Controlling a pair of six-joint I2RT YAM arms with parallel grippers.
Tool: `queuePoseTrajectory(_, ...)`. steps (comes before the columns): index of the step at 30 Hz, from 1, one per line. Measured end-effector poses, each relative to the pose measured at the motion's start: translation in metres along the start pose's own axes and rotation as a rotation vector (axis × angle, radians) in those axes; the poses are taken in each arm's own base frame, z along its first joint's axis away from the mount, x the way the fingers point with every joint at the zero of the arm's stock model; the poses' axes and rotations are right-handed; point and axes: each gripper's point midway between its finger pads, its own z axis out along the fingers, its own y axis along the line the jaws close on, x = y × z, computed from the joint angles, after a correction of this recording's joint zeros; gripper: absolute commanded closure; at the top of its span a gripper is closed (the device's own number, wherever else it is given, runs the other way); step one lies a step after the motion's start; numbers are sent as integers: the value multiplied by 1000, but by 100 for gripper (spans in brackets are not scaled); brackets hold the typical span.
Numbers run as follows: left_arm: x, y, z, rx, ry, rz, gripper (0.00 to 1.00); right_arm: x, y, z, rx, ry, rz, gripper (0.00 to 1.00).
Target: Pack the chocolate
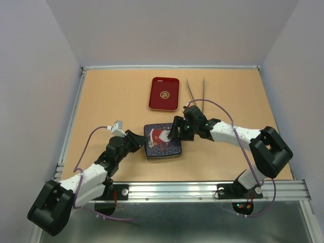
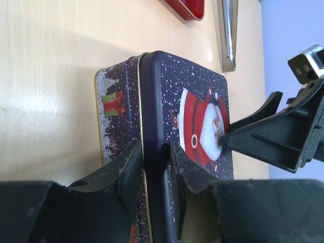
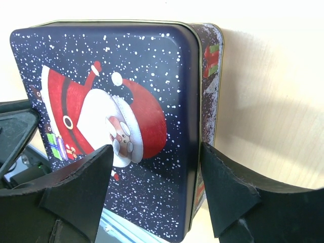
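Left hand (image 2: 154, 152): clenched on the tin (image 2: 172, 86), lid rim pinched between fingers.
Right hand (image 3: 157, 152): released, fingers straddling the tin's edge.
Bench (image 1: 111, 96): beneath both hands.

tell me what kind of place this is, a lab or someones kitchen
Most likely a robotics lab bench, not a kitchen: two robot arms bolted to an aluminium rail, and a wooden tabletop boxed in by white panels, with a Santa tin and tweezers set out.
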Motion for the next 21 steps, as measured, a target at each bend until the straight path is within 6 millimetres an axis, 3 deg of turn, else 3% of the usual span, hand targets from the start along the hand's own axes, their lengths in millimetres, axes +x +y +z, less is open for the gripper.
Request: queuePoseTrajectory(21,0,-10,24,-73,19,33,97,-12,-13,1,79,-82,-52,26)
